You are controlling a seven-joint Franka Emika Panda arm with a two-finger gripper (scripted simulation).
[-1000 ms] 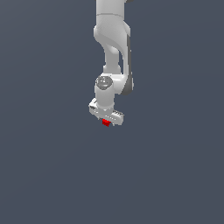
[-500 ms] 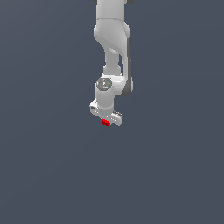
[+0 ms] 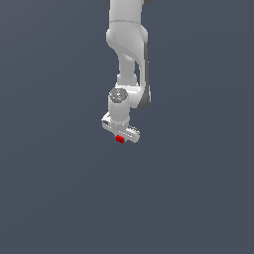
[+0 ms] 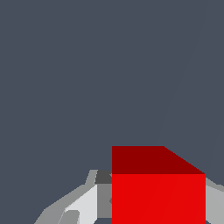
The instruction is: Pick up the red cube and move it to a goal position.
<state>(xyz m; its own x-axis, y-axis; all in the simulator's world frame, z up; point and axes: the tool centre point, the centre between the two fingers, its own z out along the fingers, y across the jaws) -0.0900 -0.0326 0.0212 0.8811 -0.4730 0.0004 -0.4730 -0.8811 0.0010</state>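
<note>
Your arm (image 3: 128,44) reaches down from the top of the exterior view, white against a flat dark grey-blue background, and ends in the gripper (image 3: 120,136) near the middle of the picture. Look just under the gripper's crossbar and you find the red cube (image 3: 119,139), a small bright block tucked right against the white body, far smaller than the gripper itself.

In the wrist view the red cube (image 4: 158,197) fills the near part of the picture, one bright face toward you and a darker red face above it. A pale grey finger (image 4: 87,201) sits hard against one side of the cube, and a sliver of the other finger (image 4: 214,203) shows at the opposite side. So you have the gripper clenched around the cube, one finger on each flank.

Behind the cube you see only the even grey-blue field, with a faint straight line crossing it. You cannot tell from either view whether the cube touches any counter.
</note>
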